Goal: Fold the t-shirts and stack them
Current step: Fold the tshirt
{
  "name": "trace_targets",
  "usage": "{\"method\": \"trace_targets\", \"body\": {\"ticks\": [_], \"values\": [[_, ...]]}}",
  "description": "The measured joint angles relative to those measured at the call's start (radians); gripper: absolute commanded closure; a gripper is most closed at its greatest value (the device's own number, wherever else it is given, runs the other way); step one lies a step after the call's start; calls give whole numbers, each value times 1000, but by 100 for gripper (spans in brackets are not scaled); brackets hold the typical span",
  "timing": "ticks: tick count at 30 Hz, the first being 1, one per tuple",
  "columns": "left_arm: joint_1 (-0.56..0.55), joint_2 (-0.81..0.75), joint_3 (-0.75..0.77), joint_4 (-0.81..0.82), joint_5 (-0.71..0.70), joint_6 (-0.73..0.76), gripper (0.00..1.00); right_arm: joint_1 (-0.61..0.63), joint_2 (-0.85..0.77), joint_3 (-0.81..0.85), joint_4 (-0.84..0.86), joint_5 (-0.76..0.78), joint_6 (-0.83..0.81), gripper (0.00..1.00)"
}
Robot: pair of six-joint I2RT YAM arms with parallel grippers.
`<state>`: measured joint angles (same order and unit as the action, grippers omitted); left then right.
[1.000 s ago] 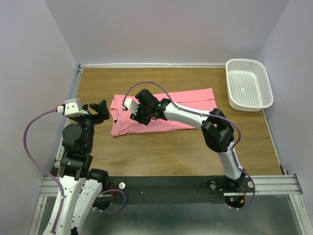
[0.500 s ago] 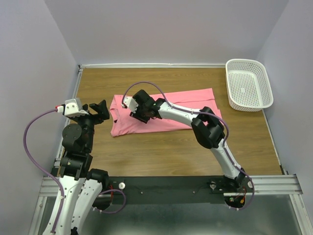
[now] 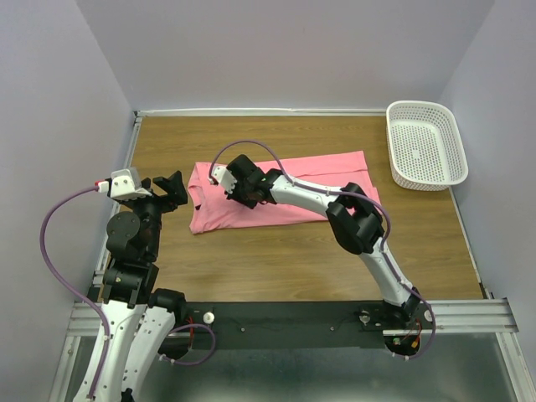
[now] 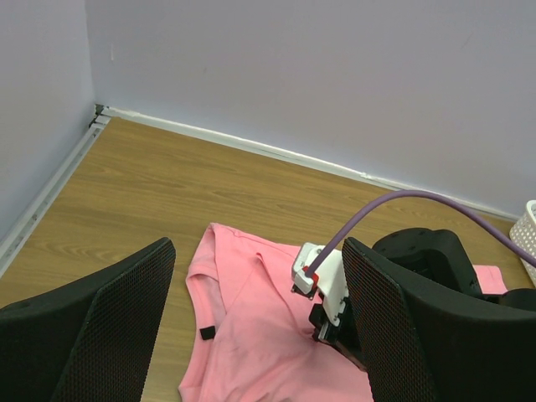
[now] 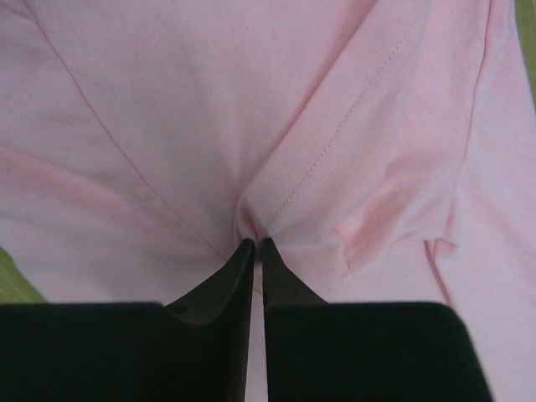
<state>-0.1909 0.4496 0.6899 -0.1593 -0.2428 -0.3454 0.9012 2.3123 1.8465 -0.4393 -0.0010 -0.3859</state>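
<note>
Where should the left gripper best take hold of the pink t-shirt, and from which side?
The left edge of the t-shirt, from the left and above. The cloth lies flat, that edge is nearest the open left gripper, and the right gripper is shut on a fold.

My left gripper [image 4: 257,251] is spread wide, with one mesh-faced finger in each lower corner of the frame. Between them, at lower centre, the pink shirt [image 4: 251,352] lies on the wooden table [image 4: 167,184]. The right arm [image 4: 419,260] is down over the shirt's right side, and its purple cable [image 4: 402,199] arcs off to the right edge.
</note>
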Motion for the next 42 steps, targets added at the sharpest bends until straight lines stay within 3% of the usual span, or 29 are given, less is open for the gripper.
{"method": "trace_targets", "body": {"ticks": [6, 23, 24, 27, 34, 36, 39, 42], "values": [[0, 0, 0, 0, 0, 0, 11, 0, -6, 0, -2, 16, 0, 95], [0, 0, 0, 0, 0, 0, 11, -50, -33, 67, -11, 137, 10, 99], [0, 0, 0, 0, 0, 0, 12, -60, -33, 73, -10, 147, 13, 96], [0, 0, 0, 0, 0, 0, 11, -114, -28, 117, -5, 204, 39, 47], [0, 11, 0, 0, 1, -10, 11, -203, -27, 117, 17, 240, 66, 30], [0, 23, 0, 0, 10, -35, 11, -203, -46, 76, 24, 209, 62, 30], [0, 57, -14, -6, 53, -113, 13, -196, -129, -74, 32, 80, 15, 30], [0, 103, -94, -15, 147, -282, 17, -193, -291, -294, 14, -134, -76, 30]]}}
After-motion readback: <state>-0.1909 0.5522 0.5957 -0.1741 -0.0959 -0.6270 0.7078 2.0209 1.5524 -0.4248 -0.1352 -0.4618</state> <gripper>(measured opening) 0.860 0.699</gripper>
